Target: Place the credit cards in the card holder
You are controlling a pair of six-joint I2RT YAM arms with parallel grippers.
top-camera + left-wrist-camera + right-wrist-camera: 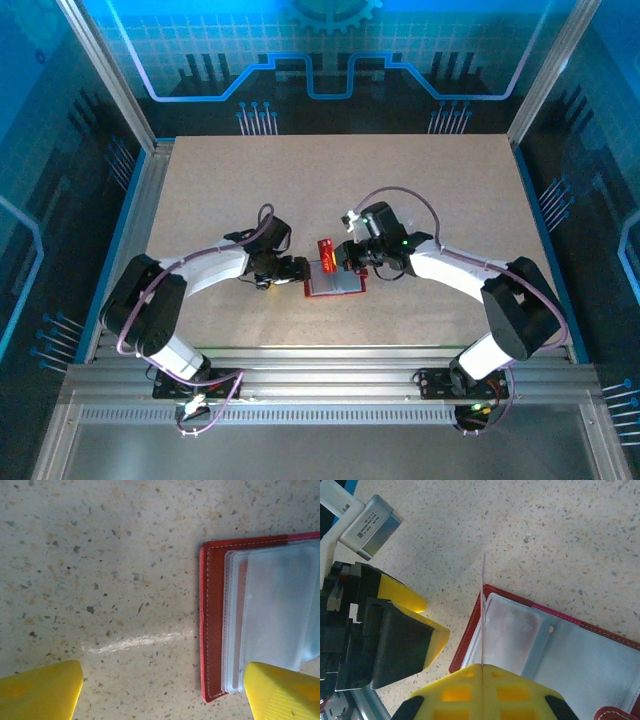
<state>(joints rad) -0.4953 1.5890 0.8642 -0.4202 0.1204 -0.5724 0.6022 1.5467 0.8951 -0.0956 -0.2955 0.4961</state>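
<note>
a: what's nearest us?
b: small red folding card holder with clear plastic sleeves [338, 284], lying open and flat on the speckled beige table [230, 190], just past the arm bases, about mid-width.
a: and the left gripper [162, 675]?
b: down low at the card holder's left edge, yellow fingers spread wide, nothing gripped. one finger overlaps the sleeves' corner, the other's well off on bare table. can't tell if it's pressing down.
a: right gripper [482, 675]?
b: pinched tight on a thin red plastic credit card [324, 250], held upright on edge, at the card holder's far-left corner where the sleeves stack up. whether its edge is in a slot yet, can't tell.
a: so which step?
b: imo the insertion. credit card lined up w/ a pocket, not seated.
a: next?
b: prob feeding the edge into a sleeve mouth, then sliding it home. sleeves look floppy, so the left arm may need to pin the card holder. also a pinkish tint thru one sleeve, can't say what it is.
</note>
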